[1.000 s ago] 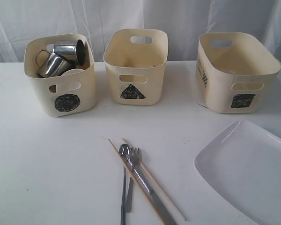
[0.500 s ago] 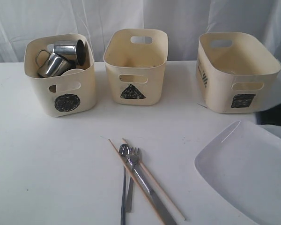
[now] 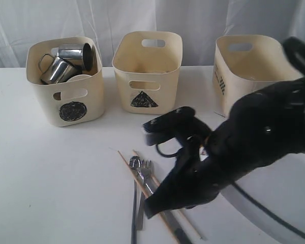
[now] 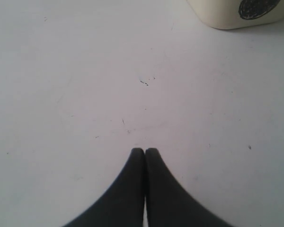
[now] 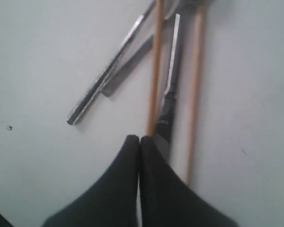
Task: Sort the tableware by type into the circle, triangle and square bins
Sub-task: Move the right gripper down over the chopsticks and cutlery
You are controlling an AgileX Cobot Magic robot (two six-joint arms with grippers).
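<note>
— While the exterior view is blurred by the moving arm, the left wrist view is sharp, so grip first: right jaws?
— Shut tight, tips pressed together, nothing between them. Right arm (image 3: 254, 137) reaches across the middle of the table (image 3: 51, 178), jaws pointing down at the cutlery pile.
— What sits at the tips?
— Wooden chopsticks (image 5: 155, 61) run straight ahead from the tips, with the knife (image 5: 173, 71) lying between them. Knife's near end disappears under the jaws. One stick ends right at the tips; can't tell if they touch it.
— Spoon and fork?
— Spoon (image 3: 134, 162) and fork (image 3: 146, 166) heads are side by side further ahead of the jaws. Their steel handles angle off to one side of the tips, clear of them.
— Left jaws?
— Also closed, empty, over bare table. Only a lower corner of the circle bin (image 4: 227, 14) shows, ahead and off to one side, well apart.
— Bins and the rest?
— Circle bin holds two steel mugs (image 3: 58, 71), tipped over. Triangle bin (image 3: 147, 66) stands beyond the right jaws, well apart. Square bin (image 3: 244, 66) is partly hidden behind the right arm. White plate (image 3: 274, 218) lies behind the right jaws, partly covered by the arm
</note>
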